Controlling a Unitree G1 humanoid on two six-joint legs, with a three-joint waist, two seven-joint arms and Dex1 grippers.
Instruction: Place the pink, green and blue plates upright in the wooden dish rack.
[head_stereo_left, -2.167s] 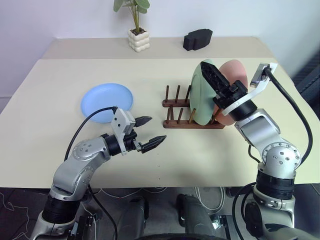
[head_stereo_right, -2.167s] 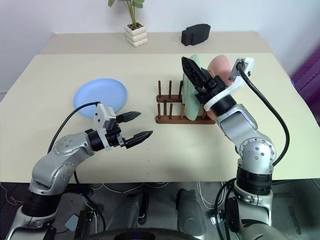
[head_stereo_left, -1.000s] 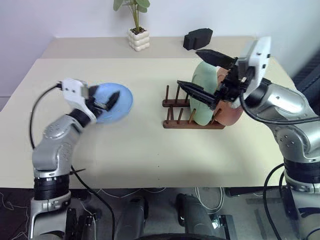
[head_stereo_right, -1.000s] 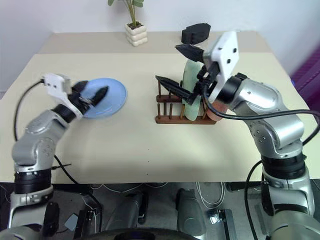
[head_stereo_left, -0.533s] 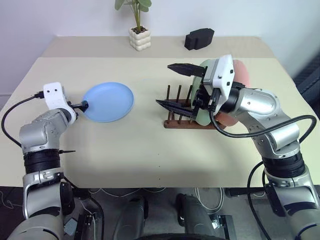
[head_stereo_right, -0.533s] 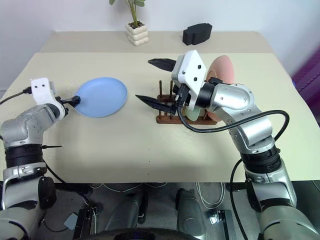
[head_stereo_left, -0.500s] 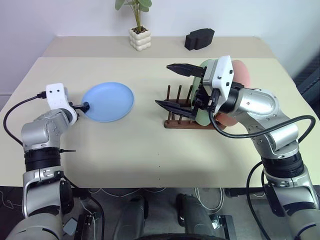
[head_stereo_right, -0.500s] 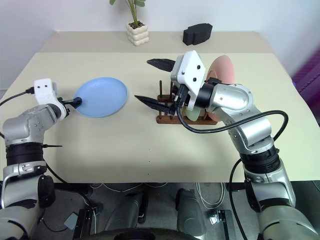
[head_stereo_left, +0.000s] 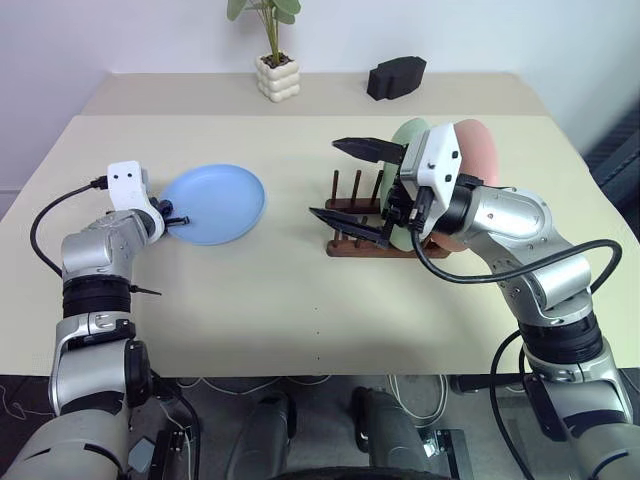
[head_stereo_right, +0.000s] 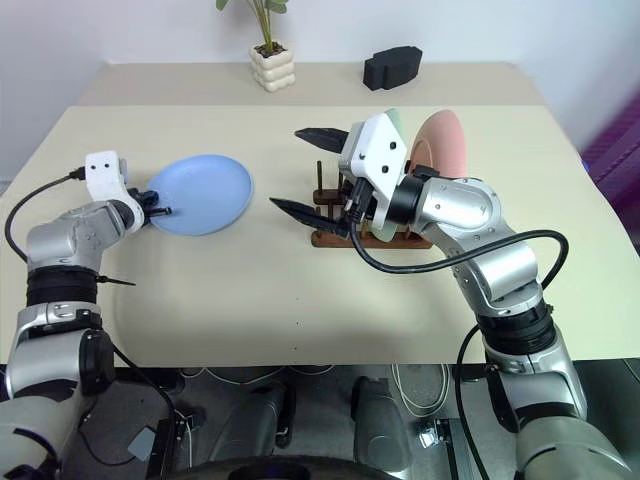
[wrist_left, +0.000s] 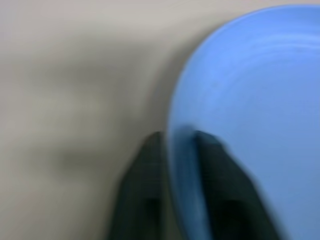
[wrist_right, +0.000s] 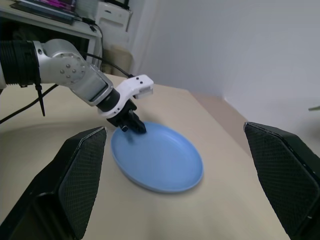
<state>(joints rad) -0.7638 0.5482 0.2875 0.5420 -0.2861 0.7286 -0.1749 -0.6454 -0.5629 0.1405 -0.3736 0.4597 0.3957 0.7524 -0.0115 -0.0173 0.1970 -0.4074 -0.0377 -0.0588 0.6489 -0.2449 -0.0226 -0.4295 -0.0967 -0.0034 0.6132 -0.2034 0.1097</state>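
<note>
The blue plate (head_stereo_left: 218, 203) lies flat on the table's left half. My left gripper (head_stereo_left: 175, 218) is shut on its near-left rim; the left wrist view has one finger (wrist_left: 145, 170) under and one over the edge of the blue plate (wrist_left: 250, 100). The green plate (head_stereo_left: 406, 134) and pink plate (head_stereo_left: 480, 150) stand upright at the right end of the wooden dish rack (head_stereo_left: 352, 248). My right gripper (head_stereo_left: 330, 180) hovers open in front of the rack's free pegs, pointing left toward the blue plate (wrist_right: 157, 162), with nothing between its fingers.
A white pot with a plant (head_stereo_left: 277, 78) and a black block (head_stereo_left: 396, 77) sit at the table's far edge. Bare tabletop (head_stereo_left: 290, 310) stretches between the blue plate and the rack and along the near edge.
My left gripper swung round to the plate's left side, sank to the rim and shut on it. My right gripper drifted slightly left in front of the rack, still open.
</note>
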